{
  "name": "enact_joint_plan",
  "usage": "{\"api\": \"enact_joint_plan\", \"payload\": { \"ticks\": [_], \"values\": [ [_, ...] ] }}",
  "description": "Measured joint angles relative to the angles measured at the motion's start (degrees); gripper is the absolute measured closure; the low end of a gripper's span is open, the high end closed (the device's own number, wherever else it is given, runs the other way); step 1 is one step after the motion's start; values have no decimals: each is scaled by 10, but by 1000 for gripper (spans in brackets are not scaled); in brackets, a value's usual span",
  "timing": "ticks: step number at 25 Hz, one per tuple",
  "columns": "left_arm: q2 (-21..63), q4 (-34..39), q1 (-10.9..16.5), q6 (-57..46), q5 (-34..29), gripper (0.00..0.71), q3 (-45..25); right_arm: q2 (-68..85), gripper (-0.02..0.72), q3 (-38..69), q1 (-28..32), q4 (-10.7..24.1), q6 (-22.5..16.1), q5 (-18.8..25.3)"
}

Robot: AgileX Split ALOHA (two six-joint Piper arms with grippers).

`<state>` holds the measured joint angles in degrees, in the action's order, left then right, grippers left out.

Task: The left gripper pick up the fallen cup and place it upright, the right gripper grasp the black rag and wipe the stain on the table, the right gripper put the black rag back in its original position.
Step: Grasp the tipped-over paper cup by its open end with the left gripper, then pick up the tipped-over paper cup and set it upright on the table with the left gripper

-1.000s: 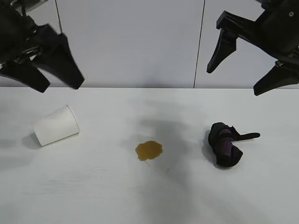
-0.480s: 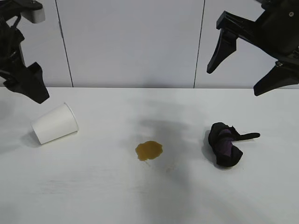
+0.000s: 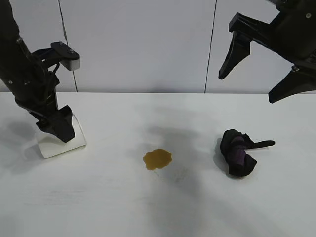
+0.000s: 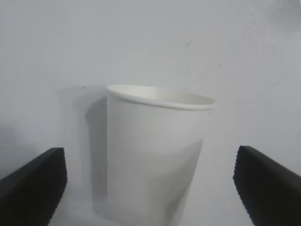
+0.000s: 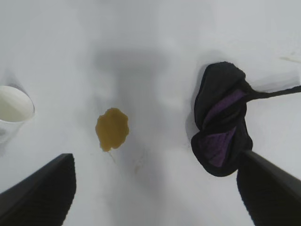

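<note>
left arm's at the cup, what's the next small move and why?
Probably ease down a little more, then close. The left gripper is open, its fingers either side of the fallen cup, not yet gripping. The right gripper hangs open above the black rag.

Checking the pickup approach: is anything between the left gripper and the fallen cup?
Nothing visible. The left gripper is open with the cup lying directly between its fingers, only bare table around it.

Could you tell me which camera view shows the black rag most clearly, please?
The right wrist view: the black rag fills much of it, purple patches and thin strip plain. The exterior view shows it smaller, right of the stain. The left wrist view misses it.
</note>
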<state>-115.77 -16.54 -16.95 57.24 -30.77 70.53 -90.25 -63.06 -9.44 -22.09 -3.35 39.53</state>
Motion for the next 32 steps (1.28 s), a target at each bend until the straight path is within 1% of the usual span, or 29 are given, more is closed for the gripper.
{"api": "enact_joint_plan", "payload": {
  "ticks": [3,4,11,13,19,21,23,25,29,32],
  "values": [
    [-18,-7,-8,26,4,17,0,0,60,0,0,0,0,0],
    [-23,-8,-10,30,6,27,0,0,60,0,0,0,0,0],
    [-32,-8,-10,43,13,199,0,0,60,0,0,0,0,0],
    [-32,-8,-10,57,14,227,0,0,60,0,0,0,0,0],
    [-32,-23,-10,75,17,248,0,0,60,0,0,0,0,0],
    [-28,-42,-10,87,14,252,0,0,60,0,0,0,0,0],
    [-16,-82,-10,126,5,253,0,0,60,0,0,0,0,0],
    [5,-142,-10,189,-5,253,0,0,60,0,0,0,0,0],
    [43,-302,-10,329,-34,253,-1,0,60,0,0,0,0,0],
    [56,-415,-8,437,-60,253,-20,0,60,0,0,0,0,2]
  ]
}}
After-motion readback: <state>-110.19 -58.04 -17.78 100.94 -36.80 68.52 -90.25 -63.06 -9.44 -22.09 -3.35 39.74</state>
